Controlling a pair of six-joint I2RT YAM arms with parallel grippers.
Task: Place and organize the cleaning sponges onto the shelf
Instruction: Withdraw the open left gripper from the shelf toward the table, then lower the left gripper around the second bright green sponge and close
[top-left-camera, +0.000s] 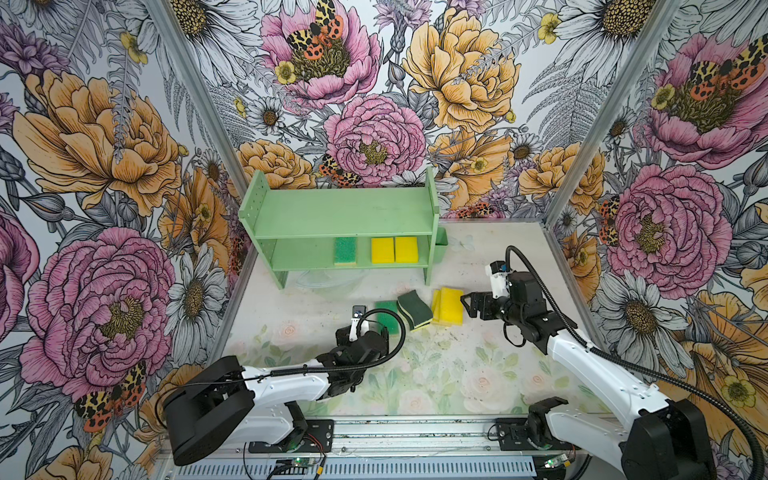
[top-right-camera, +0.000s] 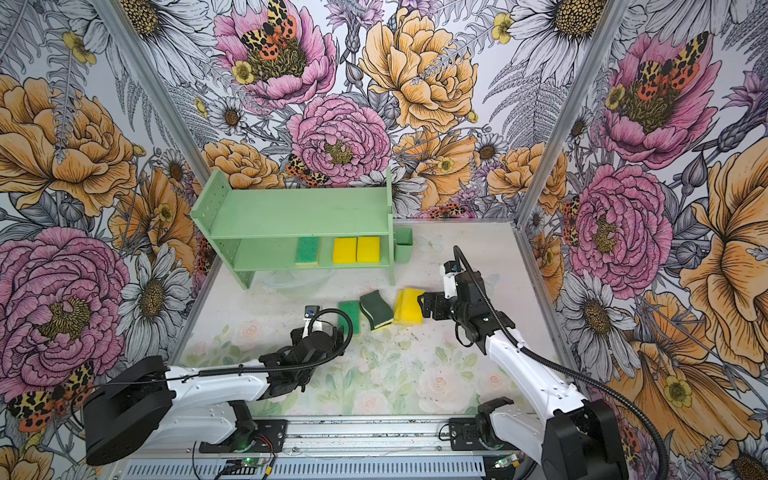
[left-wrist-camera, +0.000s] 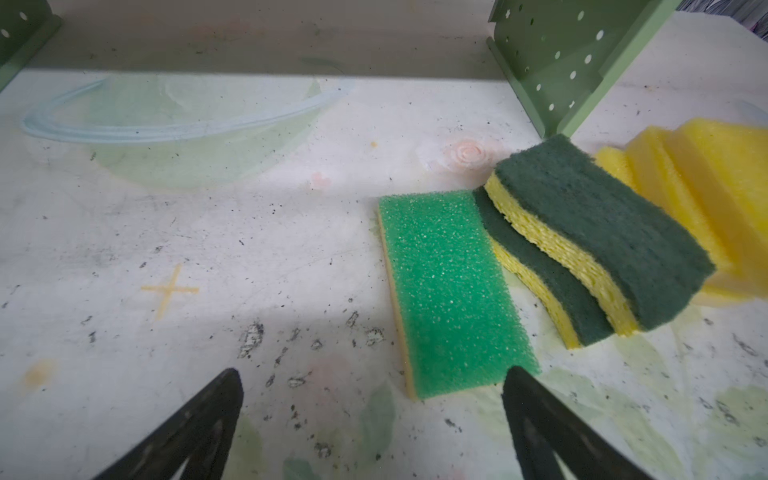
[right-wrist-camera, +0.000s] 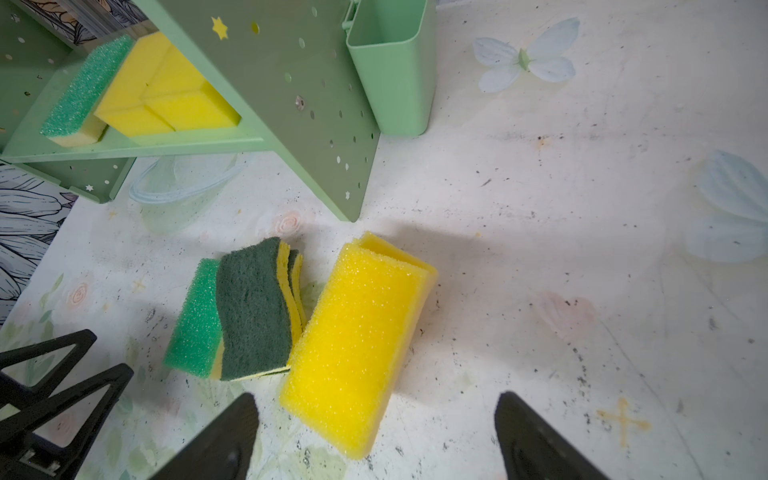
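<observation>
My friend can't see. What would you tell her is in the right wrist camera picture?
Yellow sponges lie stacked on the table ahead of the open right gripper, with dark green wavy sponges and a bright green sponge overlapping beside them. Beyond stands the mint shelf, holding three more sponges.

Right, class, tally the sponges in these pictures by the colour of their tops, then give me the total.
Plain yellow sponges: 5 (two on the shelf, what looks like three stacked on the table)
Bright-green-topped sponges: 2
Dark-green wavy sponges: 2
Total: 9
</observation>
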